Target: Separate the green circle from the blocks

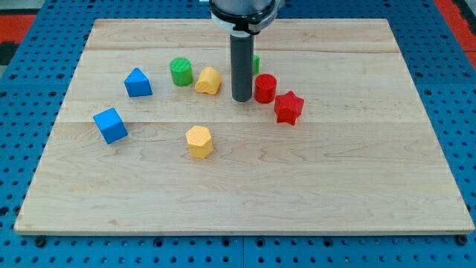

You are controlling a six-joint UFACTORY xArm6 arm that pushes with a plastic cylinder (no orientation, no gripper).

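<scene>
The green circle [181, 71] stands upper middle on the wooden board [245, 179], close to a yellow block [209, 80] on its right. My tip [241, 99] is to the right of that yellow block and just left of the red circle [265, 88]. A red star [288, 107] lies right of and below the red circle. Another green block [255, 64] is mostly hidden behind my rod. My tip is about a rod's width or more right of the green circle, with the yellow block between them.
A blue triangular block [137, 83] sits left of the green circle. A blue cube [111, 124] lies lower left. A yellow hexagon [199, 141] sits below the cluster. A blue pegboard [454, 89] surrounds the board.
</scene>
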